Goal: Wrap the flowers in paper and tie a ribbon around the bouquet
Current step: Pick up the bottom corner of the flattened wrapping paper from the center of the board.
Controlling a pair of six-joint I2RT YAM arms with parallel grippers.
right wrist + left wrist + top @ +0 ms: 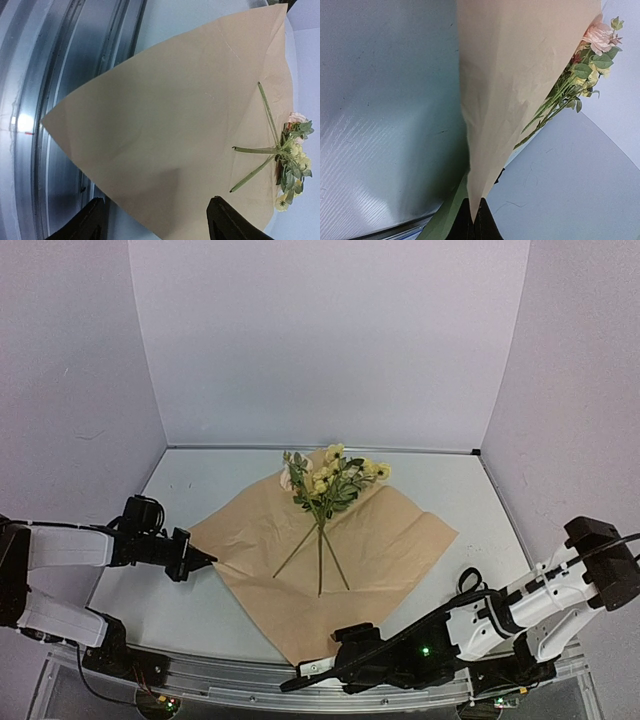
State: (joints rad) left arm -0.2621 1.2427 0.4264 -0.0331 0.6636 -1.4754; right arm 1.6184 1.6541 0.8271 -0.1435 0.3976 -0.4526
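Top external view: the flowers lie loose on the paper, with the blooms at its far corner and the thin stems fanning out toward its middle. Nothing binds them. They look light, and I judge they would roll or slide as soon as the sheet tilts. The blooms look easy to crush, so the safer hold is on the stems, near where they meet under the leaves.

The paper lies tan face up as a diamond on the worktop, well wider than the bunch. It is thin and creased. It should take a fold but sag under its own weight, and a hard tug from one corner could tear it or drag the flowers off line. Corners and edges are the places to grip it.

The left end effector is pinched tight on the left corner, raising it enough to show a strip of the green underside. The right end effector is spread wide at the near corner. The sheet's edge runs between its fingers, and it holds nothing.
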